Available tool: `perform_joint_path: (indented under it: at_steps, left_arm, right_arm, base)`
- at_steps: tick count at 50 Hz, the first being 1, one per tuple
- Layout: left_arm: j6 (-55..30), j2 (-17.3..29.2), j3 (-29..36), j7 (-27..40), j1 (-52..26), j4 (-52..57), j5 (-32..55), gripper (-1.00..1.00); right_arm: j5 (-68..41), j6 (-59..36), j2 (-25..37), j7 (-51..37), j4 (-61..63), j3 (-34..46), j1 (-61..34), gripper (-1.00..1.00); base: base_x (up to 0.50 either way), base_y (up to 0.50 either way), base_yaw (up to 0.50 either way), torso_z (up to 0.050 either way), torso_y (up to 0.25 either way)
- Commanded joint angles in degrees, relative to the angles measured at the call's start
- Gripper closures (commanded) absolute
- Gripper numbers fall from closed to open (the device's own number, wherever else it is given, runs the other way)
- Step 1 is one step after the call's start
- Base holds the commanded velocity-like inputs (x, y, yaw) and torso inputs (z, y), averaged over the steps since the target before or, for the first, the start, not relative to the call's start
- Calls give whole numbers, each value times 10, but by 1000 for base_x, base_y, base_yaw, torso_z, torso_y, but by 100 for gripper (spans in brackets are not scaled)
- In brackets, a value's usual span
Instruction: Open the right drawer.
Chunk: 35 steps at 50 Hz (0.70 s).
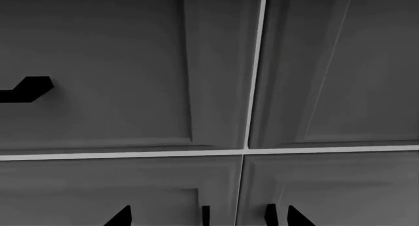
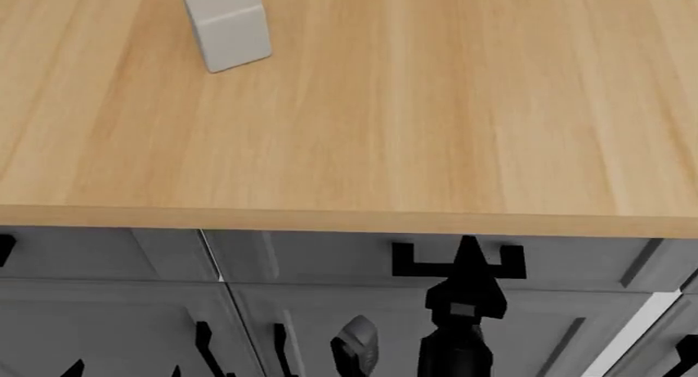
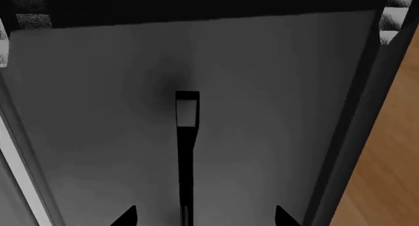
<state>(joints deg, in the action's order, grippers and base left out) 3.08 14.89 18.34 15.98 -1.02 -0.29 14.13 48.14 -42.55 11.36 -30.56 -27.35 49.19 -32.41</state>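
The right drawer (image 2: 327, 258) is a wide grey recessed front under the wooden counter, and looks shut, flush with its neighbour. Its black horizontal bar handle (image 2: 458, 261) sits at its centre. My right gripper (image 2: 467, 267) reaches up to that handle. In the right wrist view the handle (image 3: 186, 152) runs between my two spread fingertips, so the right gripper (image 3: 204, 217) is open around it without closing. My left gripper (image 1: 209, 217) is open and empty, facing the seam between the two drawer fronts; the right drawer's panel (image 1: 340, 64) shows there.
The matching left drawer (image 1: 98, 64) shows one end of its handle (image 1: 26, 88). Below are grey cabinet doors with vertical black handles (image 2: 202, 340). A grey box (image 2: 227, 21) stands on the wooden countertop (image 2: 382, 123), whose front edge overhangs the drawers.
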Motion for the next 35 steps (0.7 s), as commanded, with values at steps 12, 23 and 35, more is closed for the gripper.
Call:
perform_joint_path:
  at_steps: [12, 23, 35]
  left_arm:
    - [2, 3, 5, 3, -2, -2, 3, -100]
    - [2, 5, 8, 6, -2, 1, 3, -100]
    - [7, 7, 12, 7, -1, 0, 0, -100]
  right_arm:
    - [-24, 42, -34, -33, -114, 6, -27, -100]
    - [-38, 52, -41, -47, -160, -2, -45, -100]
    - [-49, 66, -53, -62, -221, -4, -69, -100]
  base:
    - [0, 0, 0, 0, 0]
    - [0, 0, 0, 0, 0]
    - [0, 0, 0, 0, 0]
